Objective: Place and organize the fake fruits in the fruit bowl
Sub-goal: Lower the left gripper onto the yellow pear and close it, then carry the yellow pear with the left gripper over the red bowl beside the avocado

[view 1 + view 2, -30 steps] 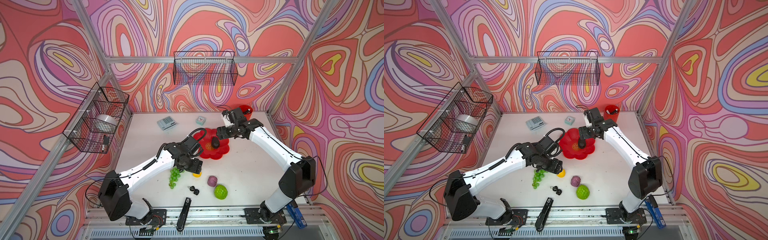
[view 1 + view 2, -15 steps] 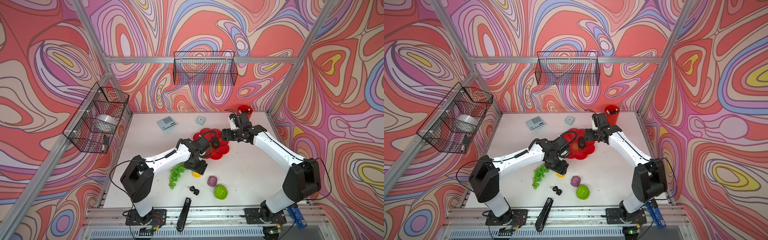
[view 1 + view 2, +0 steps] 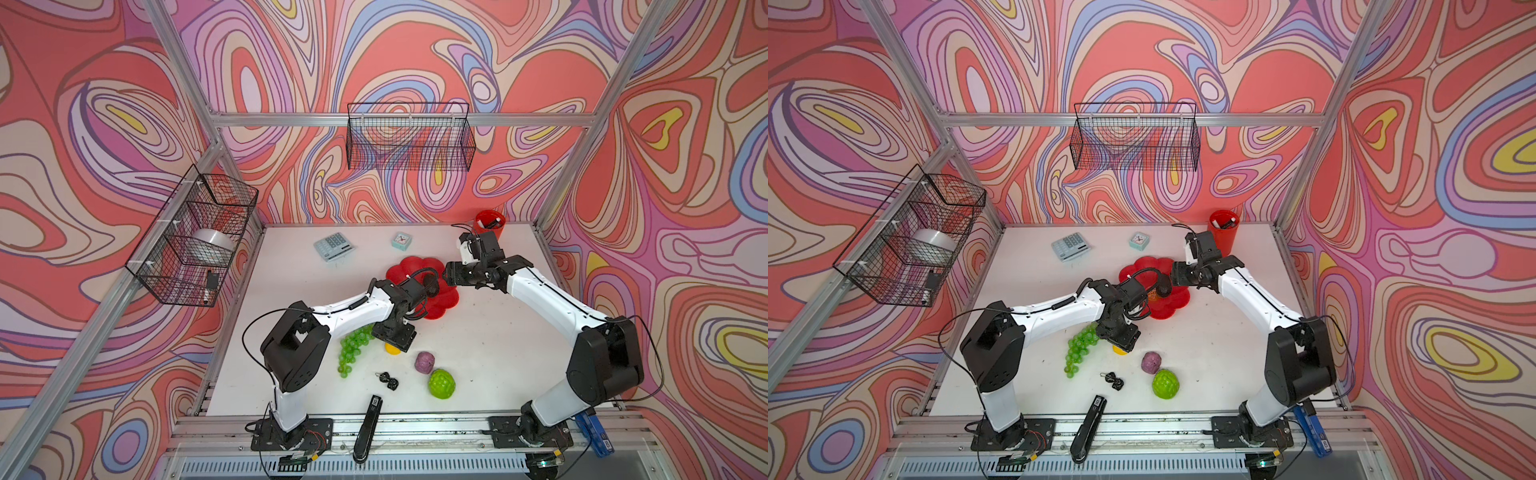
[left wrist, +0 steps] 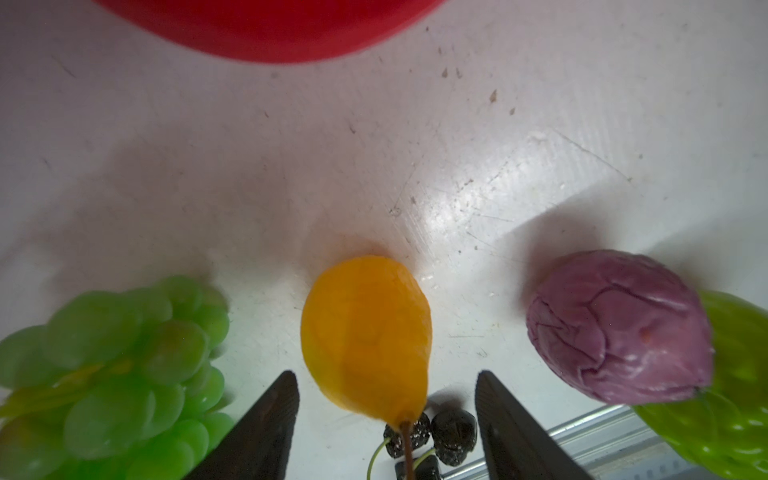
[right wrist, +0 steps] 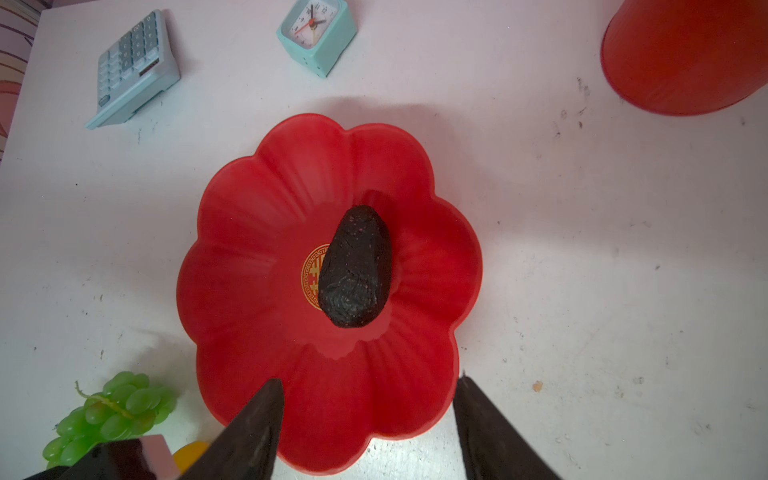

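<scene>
Since a second ago I am seeing the left gripper (image 4: 384,373) lowered over the yellow fruit (image 4: 365,332), its jaws standing apart on either side, not clamping. The right gripper (image 5: 369,378) is hovering, jaws apart and empty, over the fruit bowl (image 5: 249,249), and the avocado (image 5: 355,270) is lying at its centre. The yellow fruit is sitting at the bowl's 7 o'clock.

Left arm (image 3: 353,305) covers most of the yellow fruit (image 3: 392,349), seven o'clock of the bowl (image 3: 415,266), and hides that bowl's eight-o'clock rim
</scene>
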Controlling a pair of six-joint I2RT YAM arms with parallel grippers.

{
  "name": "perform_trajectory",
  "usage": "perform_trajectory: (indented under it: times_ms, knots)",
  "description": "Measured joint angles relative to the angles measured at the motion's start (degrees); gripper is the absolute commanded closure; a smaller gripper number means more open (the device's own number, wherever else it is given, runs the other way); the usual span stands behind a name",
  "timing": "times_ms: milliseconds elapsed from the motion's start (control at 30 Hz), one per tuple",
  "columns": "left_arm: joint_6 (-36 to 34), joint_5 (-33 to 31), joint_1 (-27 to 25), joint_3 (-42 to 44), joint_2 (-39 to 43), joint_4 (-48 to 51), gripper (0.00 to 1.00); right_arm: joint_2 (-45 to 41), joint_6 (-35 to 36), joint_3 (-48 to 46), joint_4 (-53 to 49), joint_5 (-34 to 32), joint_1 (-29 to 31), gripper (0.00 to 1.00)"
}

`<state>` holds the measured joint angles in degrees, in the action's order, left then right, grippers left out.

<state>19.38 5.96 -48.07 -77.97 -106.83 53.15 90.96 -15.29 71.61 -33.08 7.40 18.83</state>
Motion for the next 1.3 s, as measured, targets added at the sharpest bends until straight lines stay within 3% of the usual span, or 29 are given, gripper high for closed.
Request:
perform_trajectory:
  times_ms: [100,333,700,900,1133,1300]
  knots:
    - [-0.2,-0.2,0.0,0.0,-1.6,-0.8,0.34,0.0,0.0,-0.2,0.0,0.1,0.0,0.34]
    - [-0.3,0.0,0.0,-0.1,-3.6,-1.9,0.54,0.0,0.2,-0.2,0.1,0.1,0.0,0.34]
    - [0.6,0.0,0.0,0.7,-3.0,-2.7,0.69,0.0,0.5,-0.2,0.3,0.6,0.0,0.34]
    - [1.3,0.4,0.0,2.1,-0.9,-3.5,0.69,0.0,0.6,-0.2,0.5,0.8,0.0,0.34]
    - [2.3,2.1,1.3,2.1,9.7,-2.6,0.69,-0.2,0.7,0.5,0.3,1.0,0.0,0.34]
    - [1.8,4.4,6.1,-5.6,10.5,-0.3,0.69,-1.1,0.7,0.6,0.3,1.3,0.0,0.34]
